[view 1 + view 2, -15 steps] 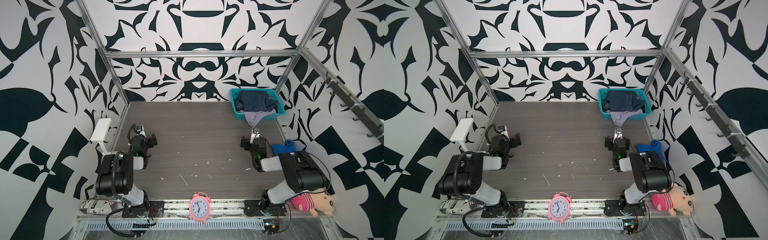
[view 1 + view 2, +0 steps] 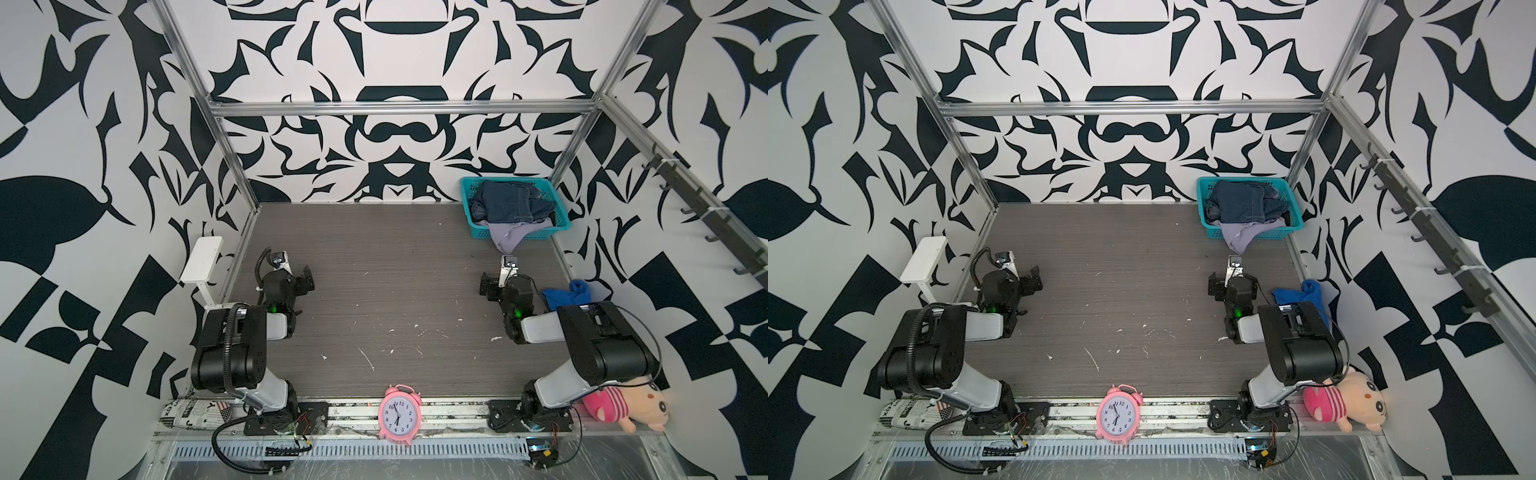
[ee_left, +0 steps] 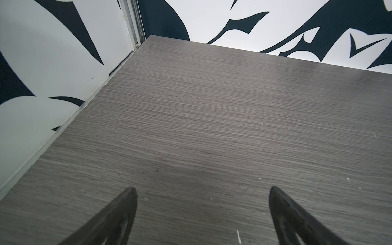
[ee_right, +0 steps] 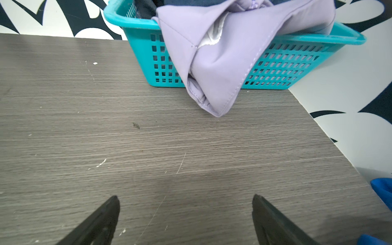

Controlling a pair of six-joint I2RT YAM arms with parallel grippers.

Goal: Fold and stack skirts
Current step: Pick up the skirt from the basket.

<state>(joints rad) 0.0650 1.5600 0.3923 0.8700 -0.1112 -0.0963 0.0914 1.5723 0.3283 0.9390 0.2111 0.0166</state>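
Though outside left-wrist view, lavender skirt (image 4: 222, 63).

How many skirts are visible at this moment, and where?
2. The denim skirt lies crumpled on top in the teal basket; the lavender skirt hangs over its front rim down to the table. Another may be hidden beneath the denim.

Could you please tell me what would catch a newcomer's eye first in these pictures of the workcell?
The bold black-and-white patterned walls strike first. Next comes the teal basket in the far right corner, heaped with a denim skirt, a lavender skirt spilling over its front rim. A pink alarm clock stands at the middle of the near edge.
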